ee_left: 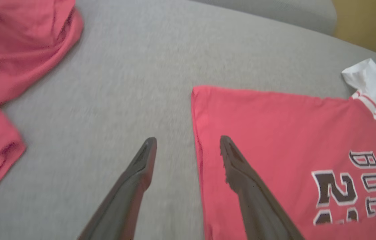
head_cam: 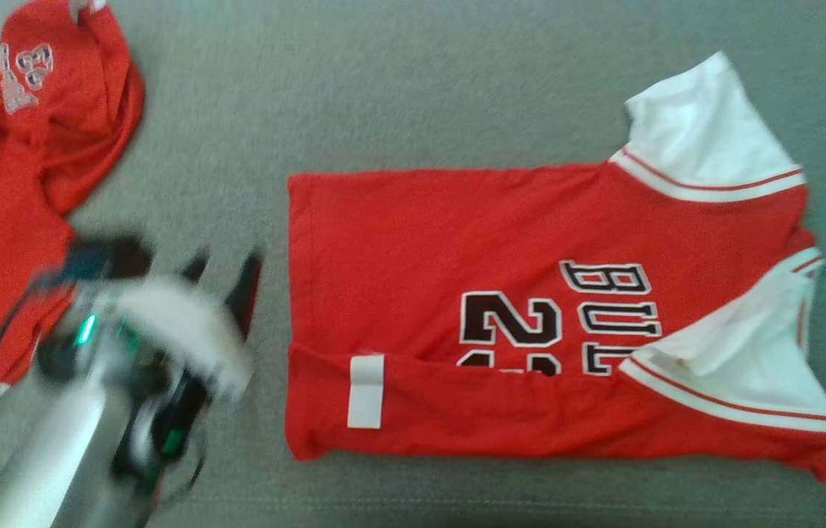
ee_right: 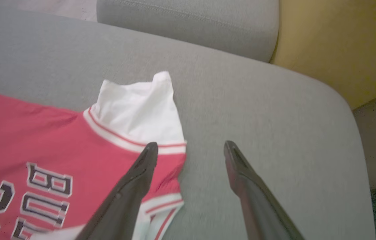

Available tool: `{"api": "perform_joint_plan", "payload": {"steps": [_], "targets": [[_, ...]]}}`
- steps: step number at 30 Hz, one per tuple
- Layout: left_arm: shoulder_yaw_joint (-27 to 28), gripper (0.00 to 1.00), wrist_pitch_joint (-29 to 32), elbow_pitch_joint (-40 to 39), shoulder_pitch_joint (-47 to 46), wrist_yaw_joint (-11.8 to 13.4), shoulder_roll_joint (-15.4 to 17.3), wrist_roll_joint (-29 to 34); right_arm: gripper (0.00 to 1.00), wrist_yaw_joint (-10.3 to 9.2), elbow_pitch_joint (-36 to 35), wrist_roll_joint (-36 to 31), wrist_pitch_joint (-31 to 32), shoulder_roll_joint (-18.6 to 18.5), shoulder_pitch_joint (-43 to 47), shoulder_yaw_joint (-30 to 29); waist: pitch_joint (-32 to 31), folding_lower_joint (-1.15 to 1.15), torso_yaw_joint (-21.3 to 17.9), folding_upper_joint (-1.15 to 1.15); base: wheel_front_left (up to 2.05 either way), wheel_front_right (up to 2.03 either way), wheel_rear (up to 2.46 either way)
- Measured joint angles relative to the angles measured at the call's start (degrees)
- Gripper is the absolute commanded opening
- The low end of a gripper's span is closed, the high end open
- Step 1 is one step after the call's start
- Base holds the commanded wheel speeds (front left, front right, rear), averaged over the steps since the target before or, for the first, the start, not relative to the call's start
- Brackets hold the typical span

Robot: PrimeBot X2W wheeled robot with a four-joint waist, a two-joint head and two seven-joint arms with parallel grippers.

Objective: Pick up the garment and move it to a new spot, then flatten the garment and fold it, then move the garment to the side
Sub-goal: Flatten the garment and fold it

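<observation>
Grey fabric cushion (head_cam: 413, 88) spreads across the head view. On it, right of centre, lies a red jersey (head_cam: 420, 242) with white sleeves and black, white-edged lettering. It is spread flat, hem towards the robot's left and sleeves towards its right. Its near long edge is folded up over the body, covering the lower part of the number. A white label (head_cam: 366, 391) shows on that folded strip. A second red garment (head_cam: 9, 191), rumpled, lies well apart at the upper left.

The left gripper (head_cam: 226, 282) is blurred in the head view, just beside the jersey's hem. The left wrist view is sharper: the left gripper (ee_left: 188, 143) has its two dark fingers spread wide, with nothing between them. One finger is over bare cushion, the other over the jersey (ee_left: 274, 133) at its hem edge.

The right wrist view shows the right gripper (ee_right: 191, 146) by the jersey's far sleeve (ee_right: 137, 113). Its fingers are also wide apart and empty, one in front of the striped sleeve band, the other over bare cushion. Beyond the cushion edge, this view takes in a yellow panel (ee_right: 338, 43) and a further grey cushion (ee_right: 188, 23).
</observation>
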Motion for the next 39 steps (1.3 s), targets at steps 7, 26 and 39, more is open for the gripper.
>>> {"api": "perform_joint_plan", "payload": {"steps": [7, 26, 39], "targets": [[-5.5, 1.00, -2.7, 17.2, -22.9, -4.0, -9.0, 4.3, 1.00, 0.00, 13.1, -9.6, -4.0, 3.1, -23.9, 6.7, 7.5, 0.01, 2.7, 0.00, 0.00, 0.00, 0.00], [-9.8, 1.00, -2.4, 32.1, -34.6, -11.7, -12.9, 4.1, 1.00, 0.00, 31.9, -10.7, -7.0, 7.4, -35.5, 19.0, 14.1, 0.00, 4.5, 0.00, 0.00, 0.00, 0.00], [-11.8, 1.00, 4.3, 28.3, -34.0, -13.4, -11.2, 2.3, 1.00, 0.00, 34.1, -8.6, -8.7, 7.5, -36.5, 22.7, 13.2, 0.00, 4.0, 0.00, 0.00, 0.00, 0.00]]}}
